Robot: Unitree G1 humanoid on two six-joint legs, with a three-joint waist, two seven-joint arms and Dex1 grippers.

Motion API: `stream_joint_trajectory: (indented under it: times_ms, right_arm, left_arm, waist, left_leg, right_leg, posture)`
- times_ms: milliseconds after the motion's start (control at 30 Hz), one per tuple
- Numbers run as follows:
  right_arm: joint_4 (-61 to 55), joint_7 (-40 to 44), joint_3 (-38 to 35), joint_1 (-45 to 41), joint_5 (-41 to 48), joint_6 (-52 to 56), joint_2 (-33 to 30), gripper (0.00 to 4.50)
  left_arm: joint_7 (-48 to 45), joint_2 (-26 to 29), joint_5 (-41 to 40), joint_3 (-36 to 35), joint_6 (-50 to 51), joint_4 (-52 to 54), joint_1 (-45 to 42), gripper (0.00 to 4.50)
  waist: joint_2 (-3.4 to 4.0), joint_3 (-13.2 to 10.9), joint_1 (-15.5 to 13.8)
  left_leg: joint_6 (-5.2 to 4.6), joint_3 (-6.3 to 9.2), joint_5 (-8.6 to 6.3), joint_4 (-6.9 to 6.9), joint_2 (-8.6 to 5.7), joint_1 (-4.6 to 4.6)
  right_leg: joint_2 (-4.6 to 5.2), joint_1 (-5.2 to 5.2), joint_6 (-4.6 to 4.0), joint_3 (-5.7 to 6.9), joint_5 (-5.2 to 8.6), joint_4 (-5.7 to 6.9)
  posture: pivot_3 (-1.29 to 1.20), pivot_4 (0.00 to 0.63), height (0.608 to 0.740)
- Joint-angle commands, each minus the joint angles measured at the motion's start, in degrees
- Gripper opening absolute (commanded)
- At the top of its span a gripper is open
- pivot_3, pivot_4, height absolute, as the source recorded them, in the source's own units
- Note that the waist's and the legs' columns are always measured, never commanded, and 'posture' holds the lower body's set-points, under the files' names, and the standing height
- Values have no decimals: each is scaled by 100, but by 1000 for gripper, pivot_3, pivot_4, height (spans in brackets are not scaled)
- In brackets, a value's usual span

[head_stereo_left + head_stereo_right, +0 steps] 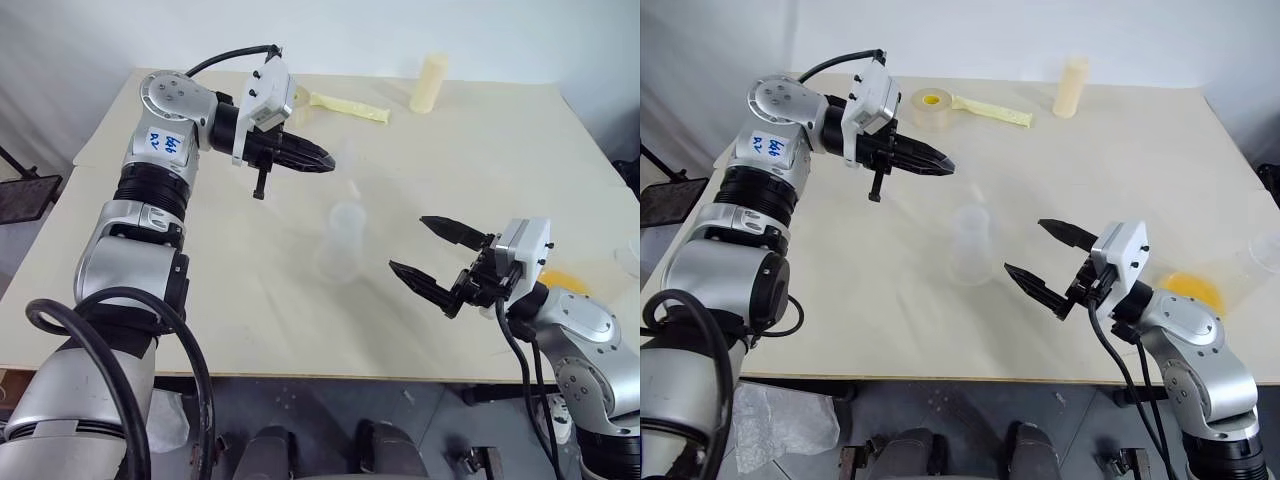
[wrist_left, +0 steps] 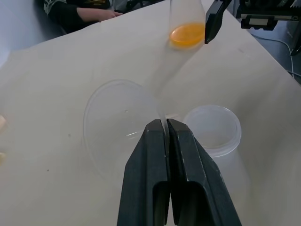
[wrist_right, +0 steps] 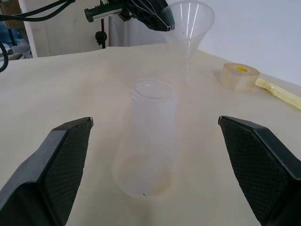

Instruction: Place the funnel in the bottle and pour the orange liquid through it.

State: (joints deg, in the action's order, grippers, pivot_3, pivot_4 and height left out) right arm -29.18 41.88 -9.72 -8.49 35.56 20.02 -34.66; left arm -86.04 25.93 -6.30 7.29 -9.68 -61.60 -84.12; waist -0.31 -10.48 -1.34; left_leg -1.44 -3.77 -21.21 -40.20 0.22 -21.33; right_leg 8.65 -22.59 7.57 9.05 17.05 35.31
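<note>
left gripper (image 3: pixel 157 19) – clamped on funnel (image 3: pixel 188 23) rim, at 11 o'clock of bottle (image 3: pixel 149 136) | right gripper (image 1: pixel 430 250) – fingers apart, empty

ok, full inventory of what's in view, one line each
funnel: 1, clear, held by its rim above the table, beside the bottle
bottle: 1, clear, upright mid-table
beaker: 1, clear, orange liquid in its bottom, table's right edge
tape roll: 1, yellow centre, far side
cylinder: 1, cream, far side
table: 1, beige
person's arm: 1, dark sleeve, at table edge
left gripper: shut on funnel
right gripper: open, near bottle
</note>
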Motion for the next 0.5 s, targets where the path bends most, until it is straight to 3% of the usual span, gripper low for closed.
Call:
stream_joint_trajectory:
  times_ms: [33,300,500]
  right_arm:
    - [-199,-14,-182,-10,30,-148,-16,4500]
    - [-108,70,-204,6,-26,-209,-46,4500]
    - [-41,124,-197,-24,-42,-240,-79,4500]
  left_arm:
    - [-552,8,-78,-107,-92,112,-238,19]
    - [-641,59,-304,-183,66,279,-290,19]
    - [-646,232,-536,206,160,709,-21,19]
  waist:
    - [0,0,-5]
    - [0,0,-2]
    - [0,0,4]
  left_leg:
    - [0,0,0,0,0,0]
    - [0,0,0,0,0,0]
    - [0,1,0,0,0,0]
  right_leg:
    - [0,0,0,0,0,0]
    - [0,0,0,0,0,0]
    - [0,0,0,0,0,1]
  posture:
    - [0,150,740]
    - [0,150,740]
    - [0,150,740]
